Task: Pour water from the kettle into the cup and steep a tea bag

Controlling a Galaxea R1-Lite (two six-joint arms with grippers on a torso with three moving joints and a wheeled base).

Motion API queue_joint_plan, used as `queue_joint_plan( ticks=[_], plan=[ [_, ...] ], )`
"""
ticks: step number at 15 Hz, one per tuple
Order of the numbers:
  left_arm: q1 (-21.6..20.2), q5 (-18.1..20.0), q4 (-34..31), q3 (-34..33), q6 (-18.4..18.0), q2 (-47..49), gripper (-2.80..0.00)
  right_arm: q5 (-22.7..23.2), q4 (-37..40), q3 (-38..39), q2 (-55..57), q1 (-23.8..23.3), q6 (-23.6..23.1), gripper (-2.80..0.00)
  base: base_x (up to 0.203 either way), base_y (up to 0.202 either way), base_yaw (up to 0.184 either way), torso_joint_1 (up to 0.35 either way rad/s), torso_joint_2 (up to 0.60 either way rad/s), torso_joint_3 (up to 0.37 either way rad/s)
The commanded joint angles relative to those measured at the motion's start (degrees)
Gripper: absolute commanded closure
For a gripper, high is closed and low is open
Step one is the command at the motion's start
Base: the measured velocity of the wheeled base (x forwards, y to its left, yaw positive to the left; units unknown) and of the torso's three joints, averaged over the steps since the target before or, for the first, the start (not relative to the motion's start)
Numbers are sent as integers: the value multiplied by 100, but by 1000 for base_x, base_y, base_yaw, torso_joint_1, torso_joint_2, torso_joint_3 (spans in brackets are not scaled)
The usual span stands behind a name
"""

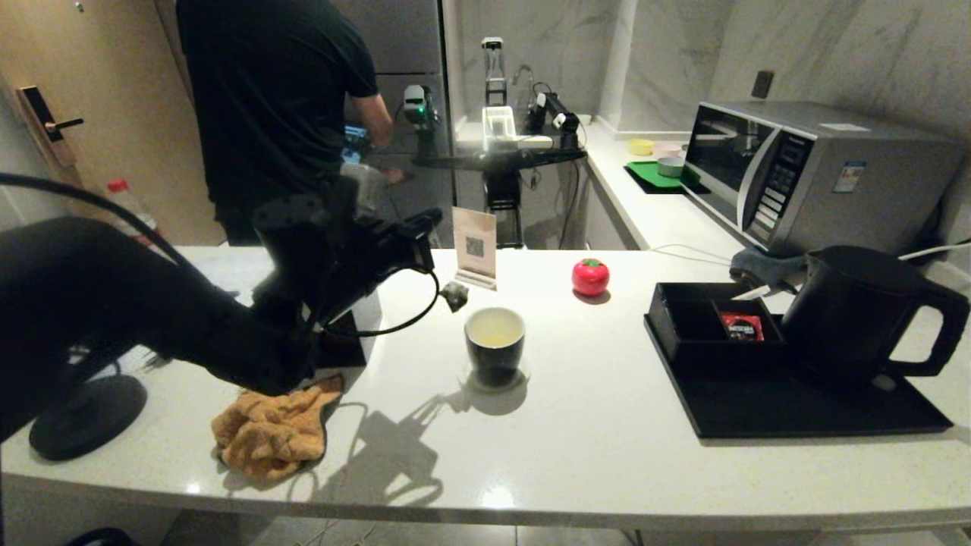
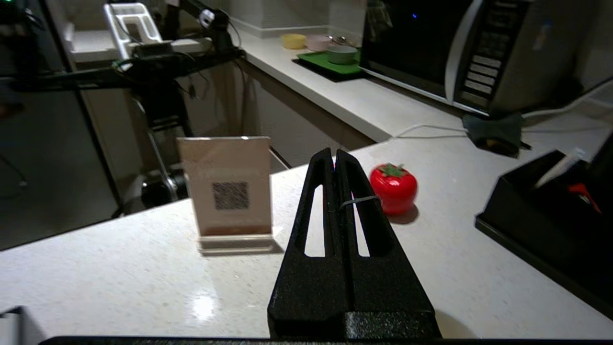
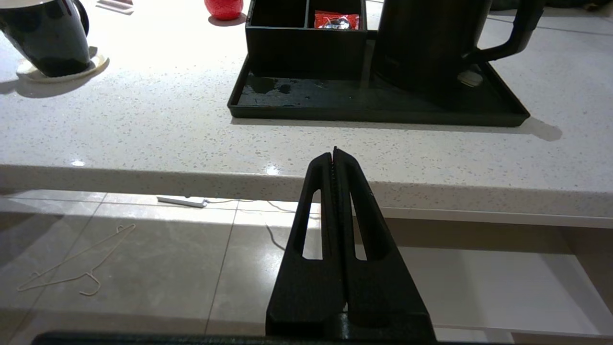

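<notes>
Your left claw (image 2: 335, 158) is pressed together, pinching a thin string, up over the desk (image 1: 592, 455) left of the cup (image 1: 494, 345). The tea bag (image 1: 455, 296) dangles near the card stand, beside the cup. The kettle (image 1: 865, 311) sits on the tray (image 1: 796, 413). Your right claw (image 3: 334, 155) is pressed together, empty, below the desk edge.

My left arm (image 1: 114, 303) is a bulky matte black shell, with a thin black cable (image 1: 394, 322) looping out from its wrist block. Both grippers, left (image 2: 334, 160) and right (image 3: 334, 155), carry the same rough-textured black fingers, long tapering wedges each cut through by a narrow slot. I see a fine serrated edge where the right fingers meet.
</notes>
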State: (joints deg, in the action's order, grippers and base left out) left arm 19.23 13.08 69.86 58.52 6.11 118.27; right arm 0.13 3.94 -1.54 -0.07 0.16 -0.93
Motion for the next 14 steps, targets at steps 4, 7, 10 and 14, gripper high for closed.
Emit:
queue_joint_plan(
  ticks=[4,7,10,14],
  plan=[
    [-508,27,-448,494,4,-323,0,4,2,4,7,2,-4,0,0,0,0,0,0,0],
    [-770,36,-765,860,5,-389,0,4,2,4,7,2,-4,0,0,0,0,0,0,0],
    [-1051,37,-1057,1230,13,-384,0,4,2,2,7,2,-4,0,0,0,0,0,0,0],
    [-1490,397,-1314,1513,13,-392,0,4,2,4,7,2,-4,0,0,0,0,0,0,0]
  ],
)
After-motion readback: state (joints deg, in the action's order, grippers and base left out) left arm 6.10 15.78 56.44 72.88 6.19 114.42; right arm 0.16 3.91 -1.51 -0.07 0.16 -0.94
